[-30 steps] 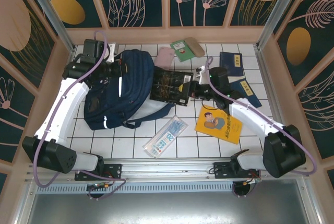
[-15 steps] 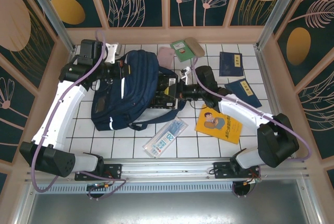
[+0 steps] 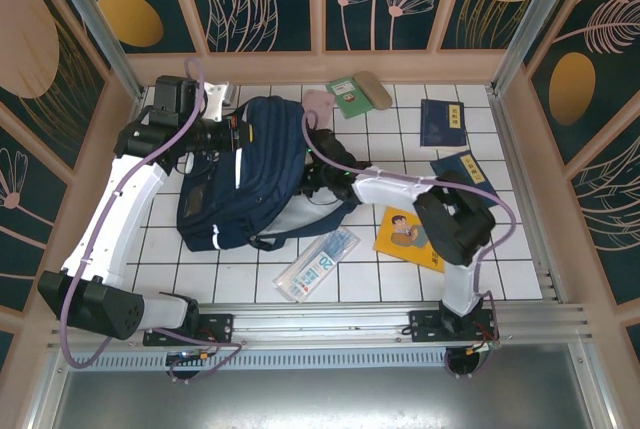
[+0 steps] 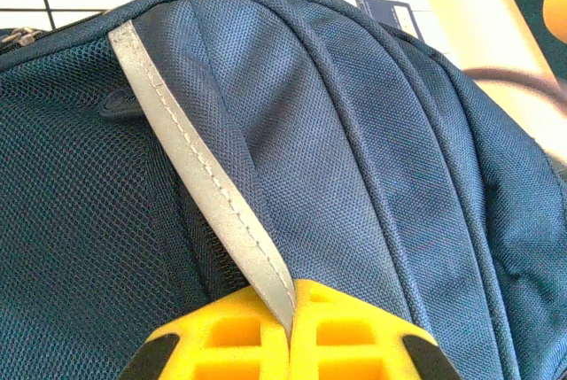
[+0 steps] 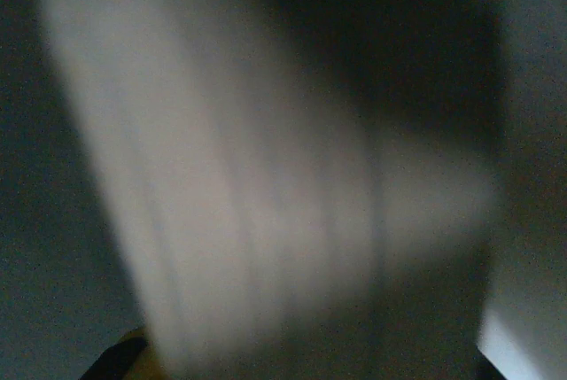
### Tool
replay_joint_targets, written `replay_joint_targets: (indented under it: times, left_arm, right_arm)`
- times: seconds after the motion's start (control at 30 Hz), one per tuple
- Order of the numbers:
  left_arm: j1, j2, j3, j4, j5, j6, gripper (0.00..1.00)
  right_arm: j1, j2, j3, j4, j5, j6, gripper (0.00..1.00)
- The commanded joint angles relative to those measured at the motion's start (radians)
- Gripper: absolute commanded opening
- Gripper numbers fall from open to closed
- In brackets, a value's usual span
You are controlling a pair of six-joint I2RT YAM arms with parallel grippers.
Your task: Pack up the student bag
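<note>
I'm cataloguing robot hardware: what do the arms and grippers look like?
The left arm and right arm have white shell links, chunky black joints and a lilac cable looped alongside each. The left gripper has yellow recessed fingers with black edges.

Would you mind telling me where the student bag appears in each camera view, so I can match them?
Top external: student bag lies centre-left on the tiles.
Left wrist: student bag close up, filling nearly the whole view.
Right wrist: too blurred to tell.
Shared landmark: the white reflective stripe, in top external and left wrist.
</note>
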Motion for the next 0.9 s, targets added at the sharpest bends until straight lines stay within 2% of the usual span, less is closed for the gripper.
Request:
replay_joint_targets:
  times: [0.0,0.07,0.17,0.23,0.33,0.43,0.7,0.87]
  left_arm:
    - [-0.004,-0.064,0.018,0.164,0.073,-0.003,0.0]
    - [-0.004,-0.065,0.018,0.165,0.068,-0.005,0.0]
    - [-0.005,-0.071,0.016,0.154,0.034,-0.007,0.0]
    - [-0.005,-0.079,0.012,0.141,-0.021,-0.004,0.0]
    - [-0.004,-0.098,0.001,0.12,-0.125,-0.001,0.0]
    - [-0.002,-0.107,-0.004,0.111,-0.203,-0.005,0.0]
    - [-0.003,-0.081,-0.07,0.15,-0.257,-0.059,0.0]
    - [-0.003,-0.04,-0.172,0.244,-0.358,-0.123,0.0]
  right_arm:
    - [0.032,0.053,0.107,0.084,0.134,0.038,0.08]
    - [0.045,0.109,0.165,0.046,0.163,0.019,0.15]
    - [0.049,0.147,0.214,-0.034,0.231,-0.032,0.4]
    - [0.049,0.127,0.212,-0.088,0.303,-0.084,0.5]
    - [0.048,0.071,0.18,-0.119,0.361,-0.166,0.61]
    - [0.046,-0.005,0.119,-0.075,0.347,-0.235,0.7]
    - [0.028,-0.284,-0.132,0.095,0.306,-0.347,0.74]
    - [-0.049,-0.447,-0.233,-0.084,0.416,-0.321,0.72]
